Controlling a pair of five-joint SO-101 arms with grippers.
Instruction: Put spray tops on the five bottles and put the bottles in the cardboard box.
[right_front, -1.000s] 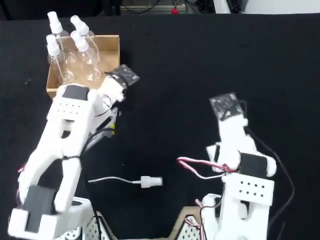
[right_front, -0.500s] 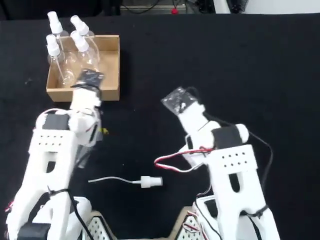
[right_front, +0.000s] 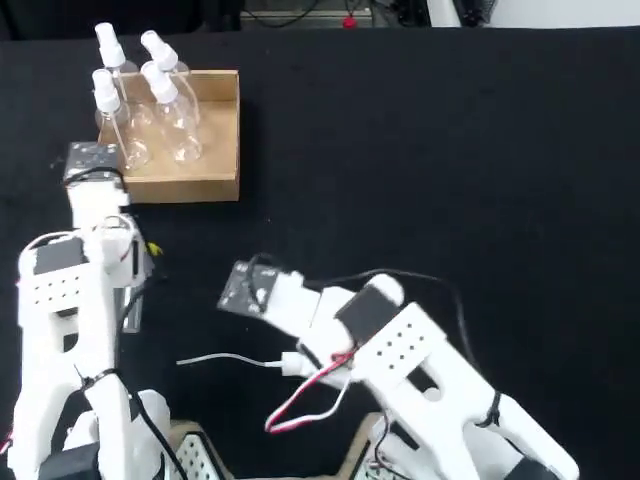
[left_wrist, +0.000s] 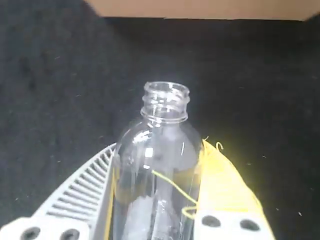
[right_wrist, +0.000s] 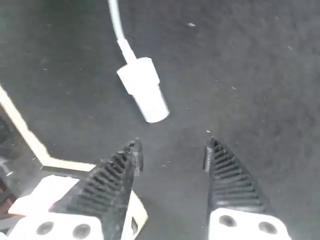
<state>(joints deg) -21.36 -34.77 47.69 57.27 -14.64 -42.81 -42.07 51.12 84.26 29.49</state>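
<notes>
Status: four capped bottles (right_front: 150, 100) stand in the cardboard box (right_front: 218, 150) at 10 o'clock on the counter (right_front: 450, 150). The fifth bottle (left_wrist: 159, 165) has no top. The left jaws grip it by the body at about 9 o'clock, near the box's front wall, neck open and unobstructed. I can't tell its tilt from here. The last spray top (right_front: 302, 363) lies on its side at 6 o'clock, with its dip tube (right_front: 220, 358) trailing toward 9.

The right jaws are spread wide and empty, low over the counter. The spray top sits just ahead of the tips, not yet between them.

The step in hand, as I read it, is grabbing that top. How I want to do it:
- Roll the wrist first. The top lies a bit skewed to the jaw line, and I want it square.
- Advance until the fat white body is between the tips, then pinch across that, never the tube. The tube looks thin and springy, so it would probably slip or kink.
- Close slowly. A round part on a flat surface may roll or squirt out sideways.
- Lift until the tube end is clear of the counter before swinging toward 9.
- Hold the left arm dead still. The tube tip has to find that small neck, and any wobble on either side probably means a miss.
</notes>
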